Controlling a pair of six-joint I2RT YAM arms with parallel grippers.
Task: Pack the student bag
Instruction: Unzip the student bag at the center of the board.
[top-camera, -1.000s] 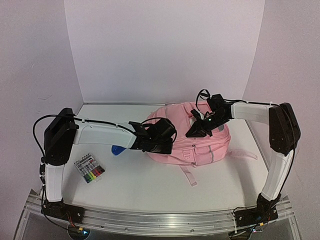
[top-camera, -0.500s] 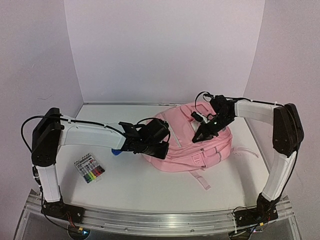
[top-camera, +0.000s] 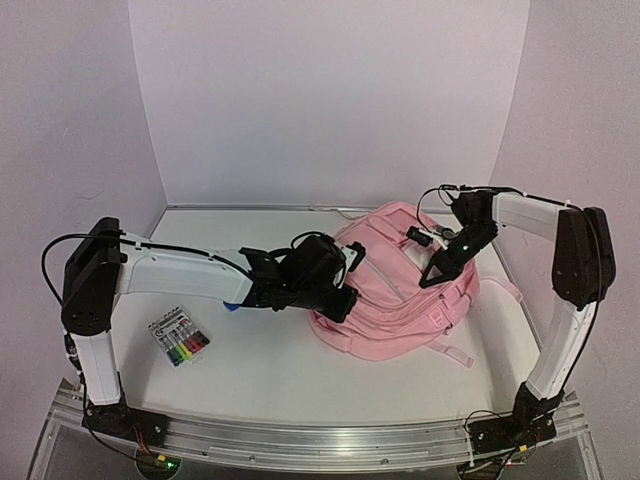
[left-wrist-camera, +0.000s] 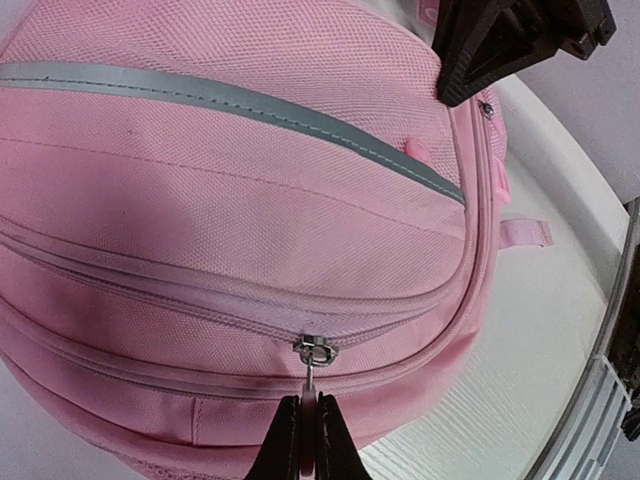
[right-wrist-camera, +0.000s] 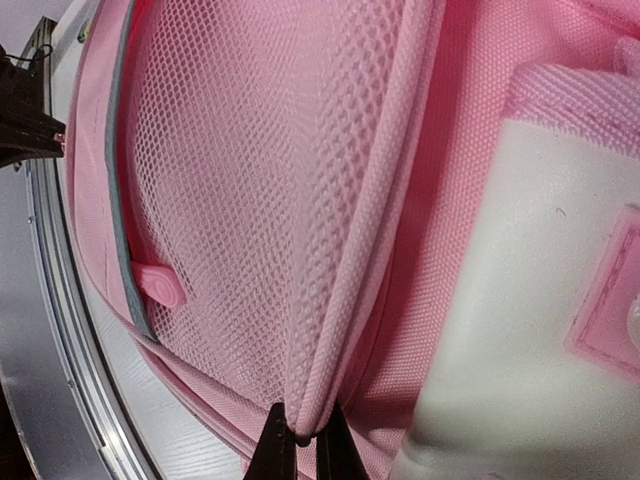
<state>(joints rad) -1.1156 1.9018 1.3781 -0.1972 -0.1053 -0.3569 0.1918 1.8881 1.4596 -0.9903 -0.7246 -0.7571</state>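
Risk first: the slim metal zip pull (left-wrist-camera: 313, 372) sits in a very thin pinch, so a tug off the zip's line could well slip it free. If the other hold gives, the soft bag may drag instead of unzipping.

The left gripper (left-wrist-camera: 309, 432) has its fingers pressed nearly together, nipping that pull at the 9 o'clock edge of the big pink fabric student bag (top-camera: 400, 290). The bag lies on the white table (top-camera: 260, 370), toward 3 o'clock.

The right gripper (right-wrist-camera: 297, 438) is clamped on the bag's pink piped seam (right-wrist-camera: 345, 290) beside the mesh pocket.
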